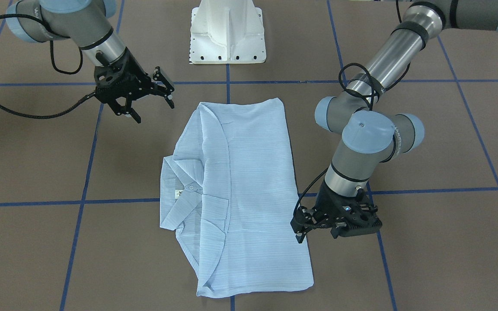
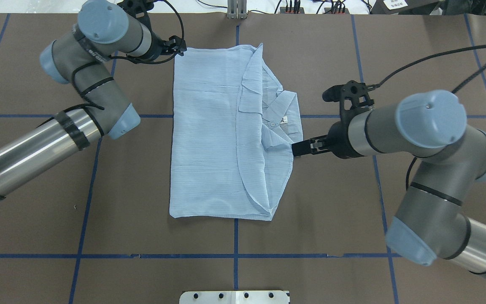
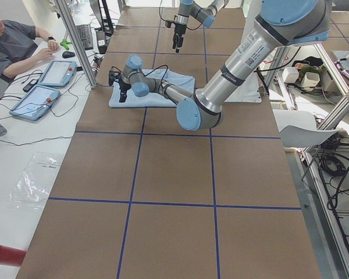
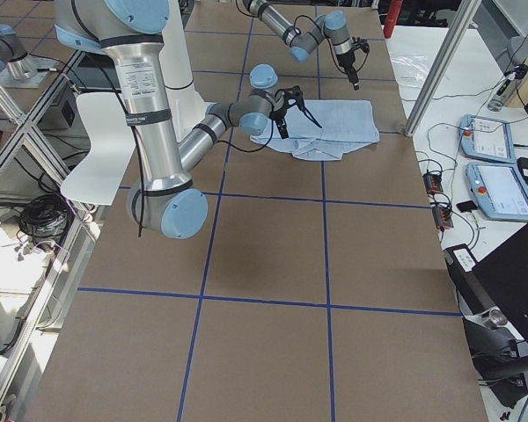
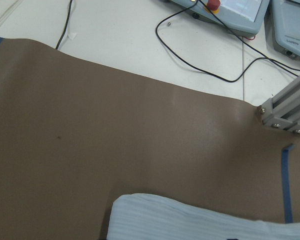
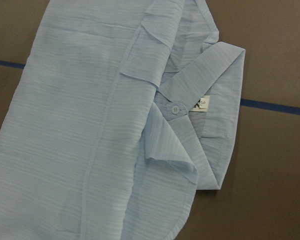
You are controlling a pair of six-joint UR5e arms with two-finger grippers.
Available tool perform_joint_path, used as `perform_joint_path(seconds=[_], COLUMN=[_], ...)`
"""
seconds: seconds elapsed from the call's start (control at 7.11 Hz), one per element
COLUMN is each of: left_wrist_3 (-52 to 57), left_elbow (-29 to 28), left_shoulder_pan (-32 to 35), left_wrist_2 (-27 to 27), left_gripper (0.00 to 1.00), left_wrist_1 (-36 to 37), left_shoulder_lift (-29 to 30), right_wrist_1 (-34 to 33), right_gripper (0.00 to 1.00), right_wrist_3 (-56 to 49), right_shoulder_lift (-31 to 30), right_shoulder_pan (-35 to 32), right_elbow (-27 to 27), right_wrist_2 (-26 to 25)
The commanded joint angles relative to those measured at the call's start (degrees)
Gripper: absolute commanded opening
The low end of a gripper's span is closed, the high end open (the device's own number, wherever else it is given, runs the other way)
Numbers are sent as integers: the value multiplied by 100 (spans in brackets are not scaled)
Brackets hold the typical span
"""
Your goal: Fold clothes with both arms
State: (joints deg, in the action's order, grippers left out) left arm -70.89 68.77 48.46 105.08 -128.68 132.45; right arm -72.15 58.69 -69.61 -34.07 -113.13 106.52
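A: Grippers?
B: Your right gripper [image 1: 154, 111] hangs spread wide and empty, near the pedestal base [image 1: 227, 34]. Your left gripper [image 1: 301, 231], farther out, is open and empty too. The shirt [image 1: 253, 172] lies flat before the base.
A: Step?
B: Between folds, I'd say: pinch matching corners next.

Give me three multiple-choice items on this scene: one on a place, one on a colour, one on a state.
1. The shirt has its collar sticking out toward: A) the right arm B) the left arm C) neither arm.
2. The table has grid lines that are: A) red B) blue C) white.
3. The right gripper is: A) open and empty B) shut on a sleeve C) shut on the collar.
Answers: A, the collar lies on the right arm's side; B, blue tape; A, fingers spread, nothing between them.
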Motion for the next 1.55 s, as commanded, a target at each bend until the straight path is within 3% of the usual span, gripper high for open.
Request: perform_joint_path(seconds=[0.0,0.14,0.28,0.7,1.41], left_wrist_3=[14,5,-47,-83,-92], left_elbow=[1684,2614,3146,3248,3213], left_shoulder_pan=[-4,-21,-82,-162,-241], left_wrist_2=[371,477,522,584,593], left_gripper=[100,100,100,100,100], left_wrist_1=[533,1329,1911,2005,2005], left_shoulder_lift=[-937,-1149,-1160,-1178,-1178], right_wrist_1=[-879,-888,-871,-871,-897], right_gripper=[100,100,100,100,100], right_wrist_3=[-7,-76,-155,-270,-376], right_shoulder_lift=[1069,1264,1292,1380,1319], right_shoulder_pan=[565,821,1119,1666,1772], right_elbow=[622,913,1090,1573,1786], right_wrist_2=[-1022,-1272,-1640,-2266,-2267])
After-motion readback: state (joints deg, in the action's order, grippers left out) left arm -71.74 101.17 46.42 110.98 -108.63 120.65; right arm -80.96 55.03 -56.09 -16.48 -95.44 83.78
